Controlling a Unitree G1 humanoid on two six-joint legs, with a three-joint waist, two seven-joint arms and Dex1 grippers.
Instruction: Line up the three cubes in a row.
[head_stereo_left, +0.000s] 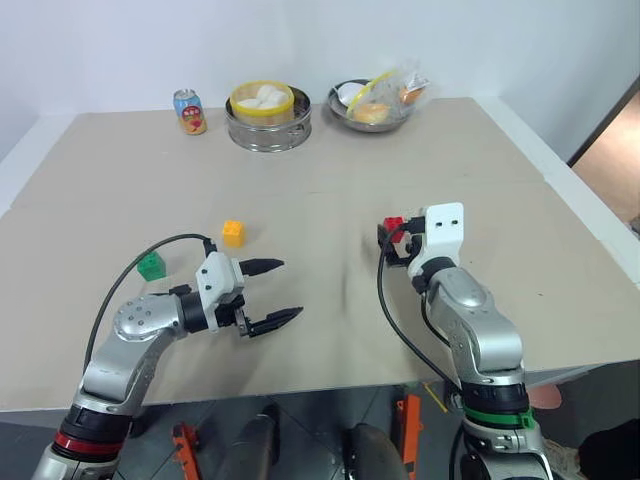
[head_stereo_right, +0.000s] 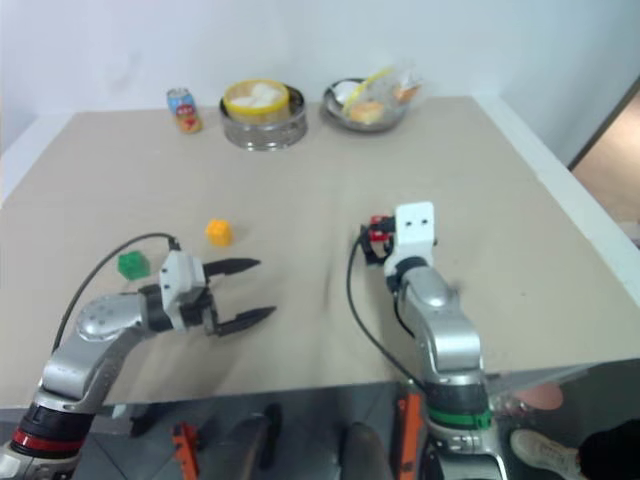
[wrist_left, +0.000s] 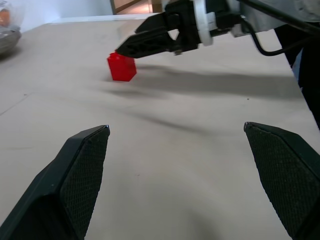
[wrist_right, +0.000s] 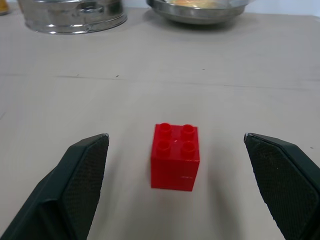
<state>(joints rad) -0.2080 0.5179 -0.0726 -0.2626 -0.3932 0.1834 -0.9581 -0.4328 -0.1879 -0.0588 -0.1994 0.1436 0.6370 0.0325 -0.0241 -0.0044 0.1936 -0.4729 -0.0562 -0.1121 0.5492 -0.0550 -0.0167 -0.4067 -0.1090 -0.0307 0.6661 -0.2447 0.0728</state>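
The 3 cubes are seen apart on the tabletop (head_stereo_left: 330, 160). The red cube (wrist_right: 175, 156) stands upright, studs up, just ahead of the right gripper (wrist_right: 176, 150), whose jaws are spread wide with the cube lying ahead between them, untouched. The yellow-orange cube (head_stereo_left: 233, 232) is placed near the middle, and the green cube (head_stereo_left: 151, 265) is found further left. The left gripper (head_stereo_left: 278, 292) is held over the tabletop, jaws spread, nothing between them.
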